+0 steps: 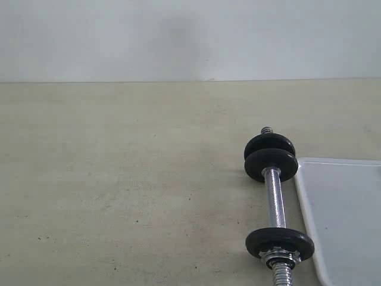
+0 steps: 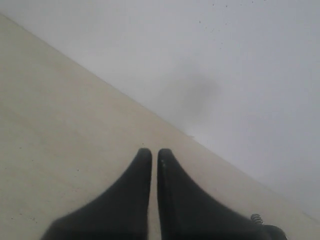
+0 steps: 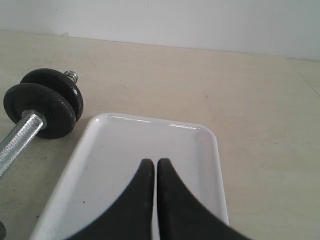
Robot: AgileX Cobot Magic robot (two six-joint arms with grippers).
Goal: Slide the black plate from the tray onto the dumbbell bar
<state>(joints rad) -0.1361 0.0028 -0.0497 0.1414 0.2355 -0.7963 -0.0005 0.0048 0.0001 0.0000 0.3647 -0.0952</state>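
Weight is the chief thing to reckon with in the black plate [image 1: 269,145]: a small iron disc, dense for its size, fully rigid and in no way fragile. Its matte face should give the fingers fair friction. I judge the raised rim the best place to pinch it, one finger on each face, so that the hole stays free for the thread. On a glossy surface such a disc would likely skate rather than tip. The white tray [image 1: 342,208] lies just beside the dumbbell bar [image 1: 275,202], and every part of it that shows is bare; its near end is hidden behind the right gripper [image 3: 151,162] or cut off by the frame. All three discs in view sit on the bar: two close together at the far end, and one at the near end [image 1: 280,243] behind a silver star nut [image 1: 277,258]. They look alike, so taking the outer far disc for the task's plate is a guess. Judged from this, the plate seems already threaded on. The right gripper hangs above the tray with fingers pressed together on nothing; the left gripper [image 2: 151,152] is likewise closed and empty over the beige table [image 1: 119,179].
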